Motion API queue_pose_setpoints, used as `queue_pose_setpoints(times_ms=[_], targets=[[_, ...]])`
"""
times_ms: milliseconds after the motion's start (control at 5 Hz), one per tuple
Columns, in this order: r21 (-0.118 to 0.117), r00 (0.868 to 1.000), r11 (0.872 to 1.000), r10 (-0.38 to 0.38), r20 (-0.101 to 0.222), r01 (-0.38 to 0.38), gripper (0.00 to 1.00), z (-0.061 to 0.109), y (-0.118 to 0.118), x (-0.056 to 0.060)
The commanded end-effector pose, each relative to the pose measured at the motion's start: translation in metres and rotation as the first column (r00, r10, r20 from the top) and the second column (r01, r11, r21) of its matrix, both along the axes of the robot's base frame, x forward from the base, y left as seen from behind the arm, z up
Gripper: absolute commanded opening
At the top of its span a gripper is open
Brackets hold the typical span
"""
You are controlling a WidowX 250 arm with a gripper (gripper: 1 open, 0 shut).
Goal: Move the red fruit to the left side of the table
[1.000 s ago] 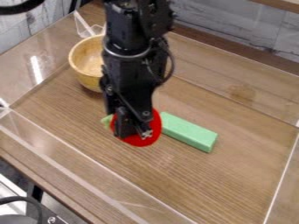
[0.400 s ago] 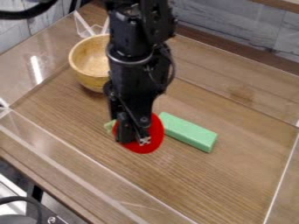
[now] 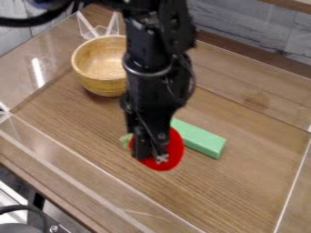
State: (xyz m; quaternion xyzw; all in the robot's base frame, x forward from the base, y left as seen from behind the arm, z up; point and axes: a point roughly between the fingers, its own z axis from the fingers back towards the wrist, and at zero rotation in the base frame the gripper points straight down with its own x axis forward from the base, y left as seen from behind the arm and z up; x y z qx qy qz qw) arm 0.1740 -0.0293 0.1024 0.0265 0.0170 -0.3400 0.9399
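Observation:
The red fruit (image 3: pixel 172 157) is a small glossy red toy near the middle of the table (image 3: pixel 67 127), with a bit of green leaf (image 3: pixel 127 139) showing at its left. My gripper (image 3: pixel 152 146) comes straight down on it from above, and its dark fingers are shut around the fruit's upper part. The black arm hides most of the fruit's top. I cannot tell whether the fruit rests on the wood or hangs just above it.
A flat green rectangular block (image 3: pixel 202 139) lies just right of the fruit, touching or nearly touching it. A wooden bowl (image 3: pixel 100 65) stands at the back left. Low clear acrylic walls (image 3: pixel 25 136) edge the tabletop.
The gripper and the red fruit have shifted together to the right and toward the front edge. The green block and the bowl have stayed put.

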Motion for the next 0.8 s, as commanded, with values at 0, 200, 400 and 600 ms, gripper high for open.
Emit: queue_pose_setpoints(times_ms=[0,200,400,600], targets=[[-0.003,1.000,1.000,-0.006,0.024,0.007,0.00,0.014,-0.002,0.003],[-0.006,0.999,1.000,0.026,0.029,-0.025,0.00,0.018,0.002,0.009],[-0.008,0.998,0.998,0.060,0.025,-0.060,0.00,0.018,0.008,0.008],[-0.016,0.999,0.999,0.044,0.017,-0.043,0.00,0.015,0.014,0.009]])
